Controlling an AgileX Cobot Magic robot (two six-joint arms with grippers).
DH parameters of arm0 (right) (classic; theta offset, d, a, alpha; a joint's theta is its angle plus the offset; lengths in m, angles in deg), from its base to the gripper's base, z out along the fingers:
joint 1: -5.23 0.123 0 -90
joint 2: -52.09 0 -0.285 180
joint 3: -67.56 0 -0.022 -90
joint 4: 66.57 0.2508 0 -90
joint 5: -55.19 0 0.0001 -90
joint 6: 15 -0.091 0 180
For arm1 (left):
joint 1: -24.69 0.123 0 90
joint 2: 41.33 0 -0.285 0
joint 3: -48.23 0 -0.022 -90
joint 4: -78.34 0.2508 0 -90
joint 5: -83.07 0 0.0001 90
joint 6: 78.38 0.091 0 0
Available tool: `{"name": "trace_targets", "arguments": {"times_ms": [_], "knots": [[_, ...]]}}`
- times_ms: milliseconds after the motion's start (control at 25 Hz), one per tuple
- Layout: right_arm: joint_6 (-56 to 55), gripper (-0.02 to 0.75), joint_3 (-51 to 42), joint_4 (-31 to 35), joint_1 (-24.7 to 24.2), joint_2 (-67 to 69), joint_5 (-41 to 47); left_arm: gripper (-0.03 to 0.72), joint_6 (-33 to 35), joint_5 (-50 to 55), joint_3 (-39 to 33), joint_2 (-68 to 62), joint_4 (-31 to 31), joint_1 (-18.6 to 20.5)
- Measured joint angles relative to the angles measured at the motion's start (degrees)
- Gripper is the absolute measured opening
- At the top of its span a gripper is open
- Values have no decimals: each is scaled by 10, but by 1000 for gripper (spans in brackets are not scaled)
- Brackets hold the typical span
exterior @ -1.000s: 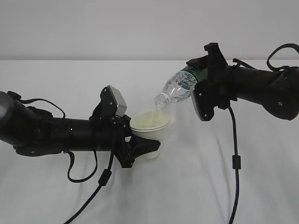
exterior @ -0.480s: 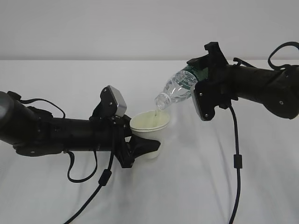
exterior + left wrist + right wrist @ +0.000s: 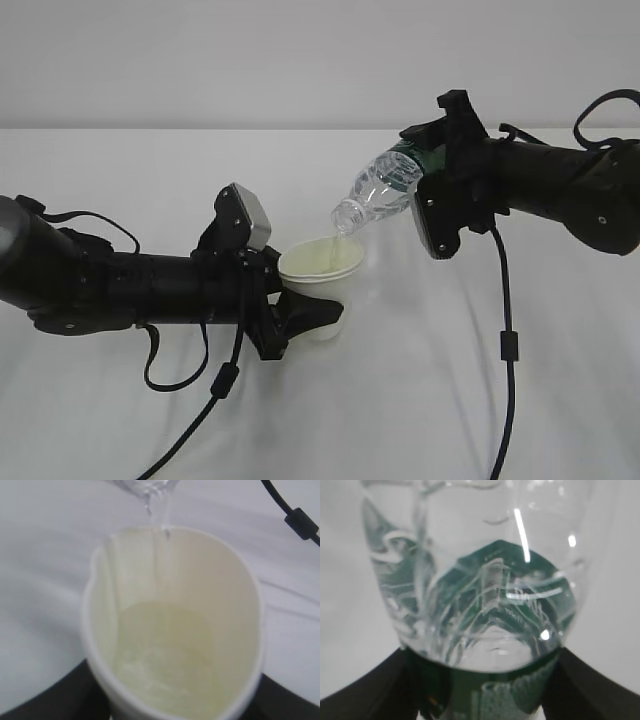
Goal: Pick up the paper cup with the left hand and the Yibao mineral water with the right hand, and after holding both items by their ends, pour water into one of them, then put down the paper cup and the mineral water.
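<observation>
Exterior view: my left pincer [image 3: 290, 320] grips tapered white paper cup [image 3: 320, 275] w/ cream inside above bench [image 3: 420, 400]. Right pincer [image 3: 440, 185] clamps ribbed clear Yibao mineral water [image 3: 385, 190] at green label, neck tilted down over cup rim, thin stream falling in.

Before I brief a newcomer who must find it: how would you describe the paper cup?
On the white table, follow the left hand to its tip. The paper cup sits there: short, white, cream inside, beneath the tilted clear Yibao mineral water.
</observation>
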Motion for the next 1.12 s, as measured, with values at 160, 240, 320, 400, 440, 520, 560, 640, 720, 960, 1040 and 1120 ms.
{"name": "trace_targets", "arguments": {"times_ms": [160, 240, 320, 400, 440, 520, 560, 640, 720, 960, 1040, 1120], "knots": [[0, 477, 0, 0, 0, 0, 0, 394, 0, 0, 0, 0, 1, 0], [0, 477, 0, 3, 0, 0, 0, 394, 0, 0, 0, 0, 1, 0], [0, 477, 0, 4, 0, 0, 1, 394, 0, 0, 0, 0, 1, 0], [0, 477, 0, 4, 0, 0, 1, 394, 0, 0, 0, 0, 1, 0], [0, 477, 0, 4, 0, 0, 3, 394, 0, 0, 0, 0, 1, 0], [-4, 477, 0, 5, 0, 0, 5, 394, 0, 0, 0, 0, -1, 0], [-10, 477, 0, 5, 0, 0, 5, 394, 0, 0, 0, 0, -3, 0], [-17, 477, 0, 5, 0, 0, 5, 394, 1, 0, 0, 0, -11, 0], [-34, 477, 0, 5, 0, 0, 6, 394, 6, 0, 0, 0, -17, 0], [-84, 477, 0, 6, 0, 0, 7, 394, 26, 0, 0, 0, -43, 0], [-101, 477, 0, 6, 0, 0, 7, 394, 35, 0, 0, 0, -52, 0], [-136, 477, 0, 7, 0, 0, 7, 394, 46, 0, 0, 0, -67, 0]]}}
